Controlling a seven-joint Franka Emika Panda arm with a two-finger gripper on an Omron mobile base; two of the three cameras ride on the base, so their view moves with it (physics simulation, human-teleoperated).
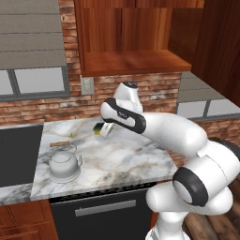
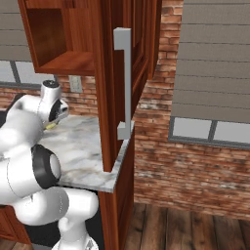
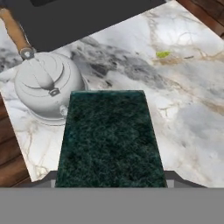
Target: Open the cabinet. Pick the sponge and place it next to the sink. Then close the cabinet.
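Observation:
My gripper (image 1: 106,128) hangs just above the marble counter (image 1: 122,159), shut on the sponge (image 1: 98,127), whose yellow body and green edge peek out beside the hand. In the hand view the sponge's dark green scouring face (image 3: 109,140) covers the fingertips. The cabinet (image 1: 133,44) above stands open with a bare wooden shelf; its door (image 2: 110,73) swings out to the right, silver bar handle (image 2: 126,83) facing the room. The sink (image 1: 18,154) is the dark basin left of the counter, seen in the hand view as the sink (image 3: 87,22) beyond the kettle.
A white kettle (image 1: 63,164) with a wooden handle stands on the counter near the sink's edge, below and left of the hand. A black appliance front (image 1: 103,215) sits under the counter. A small green speck (image 3: 162,54) lies on the marble.

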